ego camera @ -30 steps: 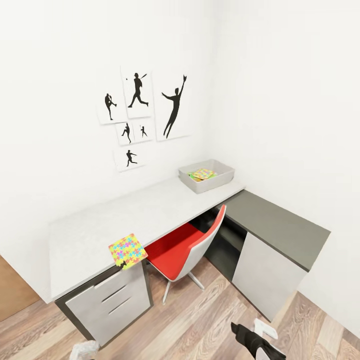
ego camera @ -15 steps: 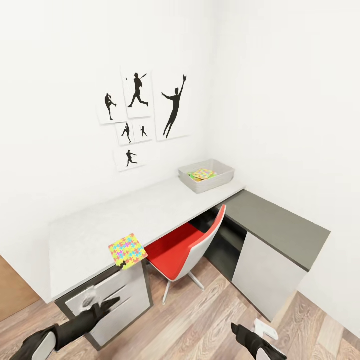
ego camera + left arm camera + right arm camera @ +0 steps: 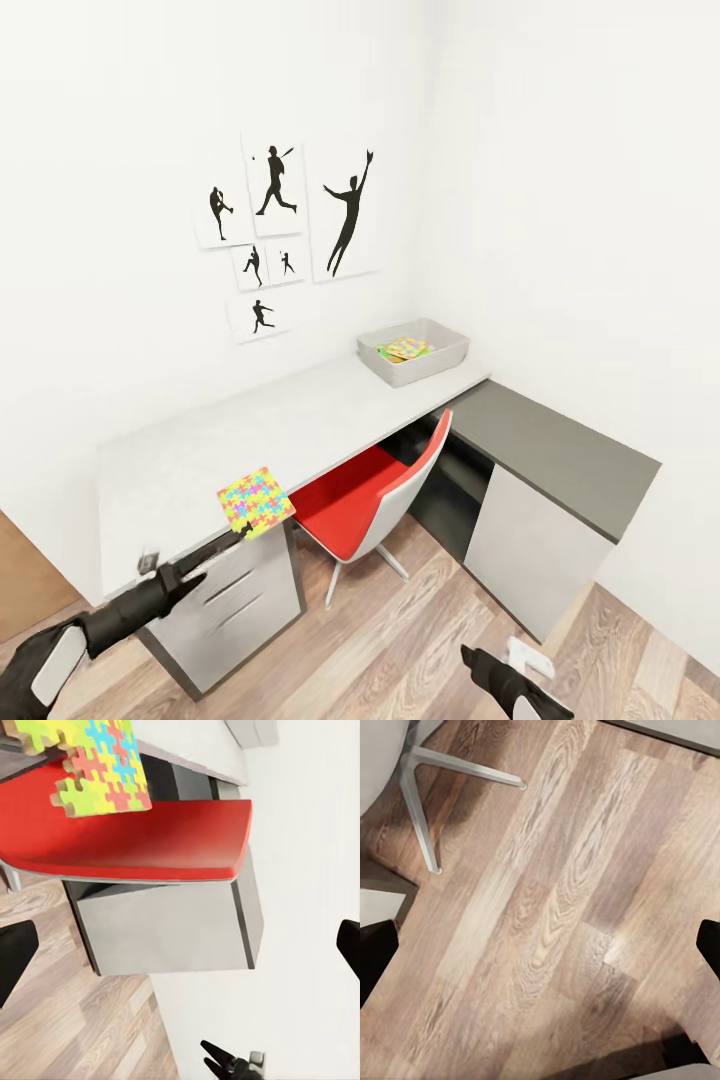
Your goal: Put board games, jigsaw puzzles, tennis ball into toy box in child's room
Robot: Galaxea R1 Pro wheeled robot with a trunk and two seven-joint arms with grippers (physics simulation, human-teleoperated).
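- Left hand (image 3: 195, 565): raised at the near edge of the tabletop (image 3: 200, 450), black fingers spread apart, nothing between them.
- Jigsaw puzzle (image 3: 255, 500): flat multicolour square on the front edge of the tabletop, one corner overhanging. It lies just beyond the left hand's fingertips; contact cannot be told from the head view.
- Left wrist view: the same puzzle (image 3: 90, 761) sits ahead of the hand, apart from both fingers, above the red seat of the chair (image 3: 150, 832).
- Toy box (image 3: 415, 352): pale grey tray at the far end of the tabletop, well apart from the left hand, near the wall corner. Coloured flat items lie inside; a yellow-green-pink one on top, details too small to sort out.
- Right hand (image 3: 500, 685): low over the wood floor (image 3: 400, 650), well apart from the tabletop. Right wrist view shows two dark finger edges at opposite borders with plank floor (image 3: 555, 915) between them, so it is wide open and empty.
- Chair (image 3: 370, 500): red seat, white shell, tucked under the tabletop to the right of the left hand.
- Drawers (image 3: 225, 600): white fronts directly below the left hand.
- Dark grey cabinet (image 3: 550, 450): lower, right of the toy box.
- Wall: black silhouette sport prints (image 3: 280, 230).
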